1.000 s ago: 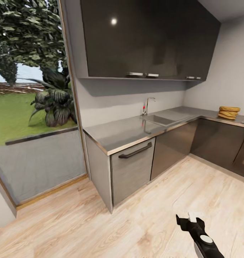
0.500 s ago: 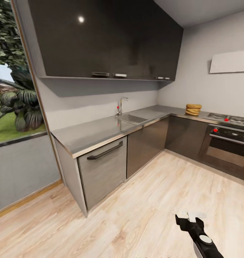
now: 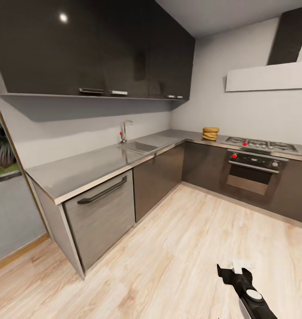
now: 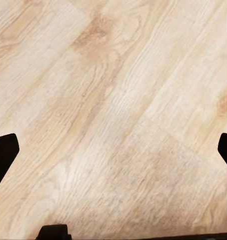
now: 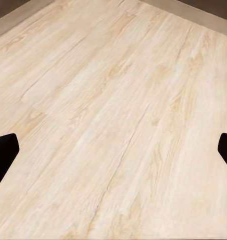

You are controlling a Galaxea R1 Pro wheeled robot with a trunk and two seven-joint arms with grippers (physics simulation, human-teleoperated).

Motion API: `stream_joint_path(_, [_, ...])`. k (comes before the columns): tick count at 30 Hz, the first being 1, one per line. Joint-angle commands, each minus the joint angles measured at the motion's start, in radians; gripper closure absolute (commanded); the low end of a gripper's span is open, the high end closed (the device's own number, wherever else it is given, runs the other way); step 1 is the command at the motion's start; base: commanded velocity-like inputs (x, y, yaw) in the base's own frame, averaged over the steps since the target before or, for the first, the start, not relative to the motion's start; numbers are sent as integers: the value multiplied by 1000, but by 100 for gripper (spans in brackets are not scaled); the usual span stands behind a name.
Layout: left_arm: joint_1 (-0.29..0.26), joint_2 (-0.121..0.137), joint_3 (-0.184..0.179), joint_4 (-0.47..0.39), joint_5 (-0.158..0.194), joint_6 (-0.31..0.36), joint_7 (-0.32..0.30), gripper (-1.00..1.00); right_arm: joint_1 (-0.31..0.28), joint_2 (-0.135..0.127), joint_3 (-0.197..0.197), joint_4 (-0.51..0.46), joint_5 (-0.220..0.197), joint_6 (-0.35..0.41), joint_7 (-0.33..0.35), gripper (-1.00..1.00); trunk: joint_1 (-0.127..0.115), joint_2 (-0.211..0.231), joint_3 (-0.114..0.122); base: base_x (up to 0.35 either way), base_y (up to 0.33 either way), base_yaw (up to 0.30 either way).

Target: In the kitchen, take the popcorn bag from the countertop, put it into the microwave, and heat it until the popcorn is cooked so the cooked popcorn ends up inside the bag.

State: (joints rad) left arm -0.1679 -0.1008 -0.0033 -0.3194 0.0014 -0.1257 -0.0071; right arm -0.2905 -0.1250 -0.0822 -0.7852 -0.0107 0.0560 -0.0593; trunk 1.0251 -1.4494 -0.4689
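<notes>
The popcorn bag (image 3: 210, 134), a tan sack with ringed folds, stands on the steel countertop (image 3: 93, 166) in the far corner, just left of the gas hob (image 3: 259, 144). The microwave and the popcorn are out of view. My right gripper (image 3: 234, 271) hangs low over the wood floor at the lower right of the head view, far from the bag, open and with nothing in it. In the right wrist view the right gripper (image 5: 113, 152) shows dark fingertips spread wide over bare floorboards. The left gripper (image 4: 113, 155) is likewise open above the floor.
A sink (image 3: 135, 146) with a faucet (image 3: 124, 130) is set in the worktop. A dishwasher front (image 3: 102, 212) ends the counter run nearest me. The wide steel oven (image 3: 253, 170) sits under a range hood (image 3: 268, 75). Glossy black wall cabinets (image 3: 102, 48) hang above. Open wood floor (image 3: 182, 248) lies ahead.
The camera has turned right: the whole kitchen slid left in the picture, the garden window nearly left the frame, and the oven, hob and hood came into view. The gripper kept its place.
</notes>
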Motion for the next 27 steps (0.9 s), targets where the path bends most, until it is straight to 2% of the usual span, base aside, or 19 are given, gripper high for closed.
stream_joint_path(1, [0, 0, 0, 0, 0, -3, -1, -100, -3, -1, -1, -26, -1, 35, -4, -100, 0, -1, -1, 0, 0, -300])
stream_joint_path(2, [0, 0, 0, 0, 0, -4, -1, -100, -12, -4, -3, -85, 1, 101, -9, -100, 0, -1, -1, 0, 0, -300])
stream_joint_path(3, [1, -1, 0, -1, 1, -4, -1, -100, -19, -6, -4, -118, 3, 132, -12, -100, 0, -1, -1, 0, 0, -300])
stream_joint_path(4, [1, -1, 0, -1, 1, -4, -1, -100, -35, -7, -4, -193, 4, 176, -19, -100, 0, -1, -1, 0, 0, -300])
stream_joint_path(8, [1, -2, 0, -1, 1, -5, -1, -100, -63, -7, -4, -429, 6, 307, -40, -100, 0, -1, -1, 7, 0, -300])
stream_joint_path(10, [1, -1, 2, 0, 1, -4, -1, -100, -63, -5, -4, -515, 5, 335, -44, -100, 0, -1, -1, 134, -81, -300])
stream_joint_path(14, [-3, -2, 2, 0, 2, -3, 8, -100, -60, -2, 1, -555, 7, 345, -47, -100, 0, -1, -1, 222, -217, -300])
stream_joint_path(27, [-5, -2, 2, 0, 2, -3, 10, -100, -58, 2, 8, -561, 9, 340, -57, -100, 0, -1, -1, 195, -304, -300])
